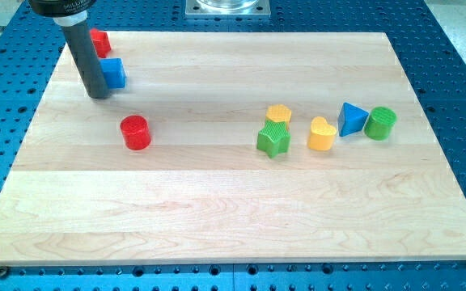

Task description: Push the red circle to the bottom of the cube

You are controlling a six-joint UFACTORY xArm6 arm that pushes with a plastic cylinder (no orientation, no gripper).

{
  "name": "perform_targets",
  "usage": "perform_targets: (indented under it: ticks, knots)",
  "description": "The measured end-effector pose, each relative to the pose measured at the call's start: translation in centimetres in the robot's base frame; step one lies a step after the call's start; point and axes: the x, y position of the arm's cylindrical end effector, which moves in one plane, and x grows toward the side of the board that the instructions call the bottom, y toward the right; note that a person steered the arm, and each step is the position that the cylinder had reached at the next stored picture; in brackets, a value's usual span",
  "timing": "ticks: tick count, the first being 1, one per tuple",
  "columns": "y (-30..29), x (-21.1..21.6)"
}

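Note:
The red circle [135, 132] stands on the wooden board at the view's left, below and a little right of the blue cube [113, 73]. My tip [98, 94] rests on the board just left of and below the blue cube, close to it or touching it, and above and left of the red circle with a gap between. The rod hides the cube's left side. A second red block [100, 42] sits at the view's top left, just above the cube, partly hidden by the rod.
At the view's right lies a group: a yellow hexagon block [278, 114], a green star block [273, 139], a yellow heart block [322, 133], a blue triangle [351, 119] and a green cylinder [380, 123]. The board's left edge [35, 121] is near my tip.

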Motion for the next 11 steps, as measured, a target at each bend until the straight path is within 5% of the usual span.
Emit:
perform_targets:
  ticks: [1, 2, 4, 5, 7, 9, 11]
  knots:
    - [0.7, -0.2]
    - [3.1, 3.9]
    - [15.4, 12.2]
    - [11.9, 16.0]
    - [7.4, 9.0]
    - [1.5, 11.5]
    - [3.4, 7.0]
